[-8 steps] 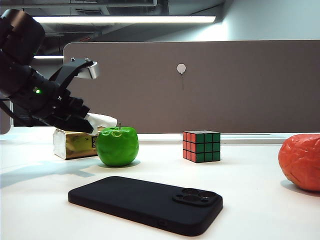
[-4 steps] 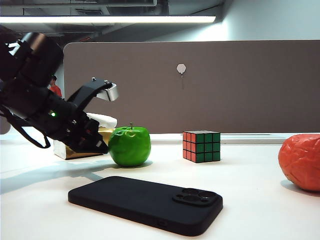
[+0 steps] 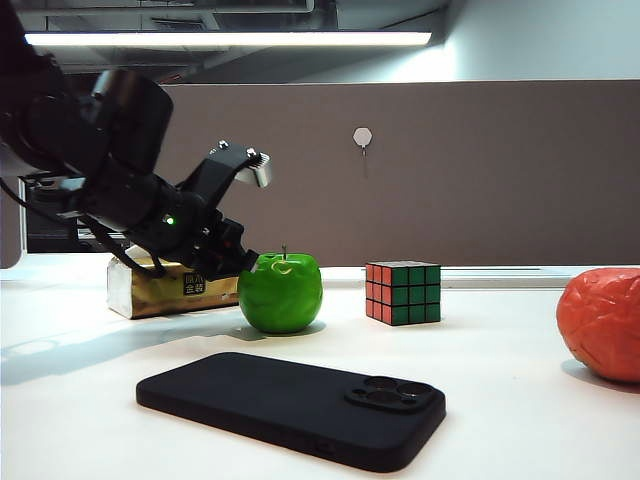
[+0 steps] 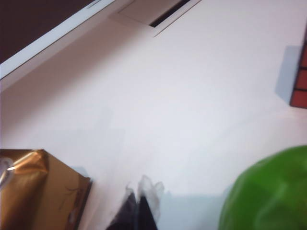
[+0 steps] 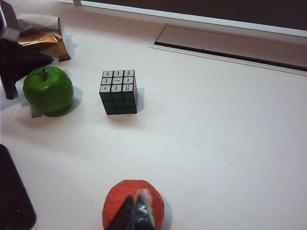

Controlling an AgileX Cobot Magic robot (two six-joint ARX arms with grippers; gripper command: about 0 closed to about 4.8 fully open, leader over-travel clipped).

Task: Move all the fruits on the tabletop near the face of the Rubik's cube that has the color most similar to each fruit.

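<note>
A: From the side camera, where does everything sit?

B: The green apple rests on the white table, to the left of the cube, a gap between them. The orange fruit lies well apart at the right edge. The left gripper presses against the apple's left side, in front of the gold box.

A: Are its jaws apart or together?

B: Together. Its own camera shows the two fingertips meeting on bare table beside the apple, holding nothing. A red sliver of the cube shows at that frame's edge.

A: And the right gripper?

B: The side camera misses it. Its wrist camera shows the right gripper closed, hanging above the orange fruit, gripping nothing.

A: Anything else only that camera gives?

B: The cube's top face, pale squares, and its green side.

A: What stands in the way?

B: A black phone lies flat in front of the apple and cube.
</note>
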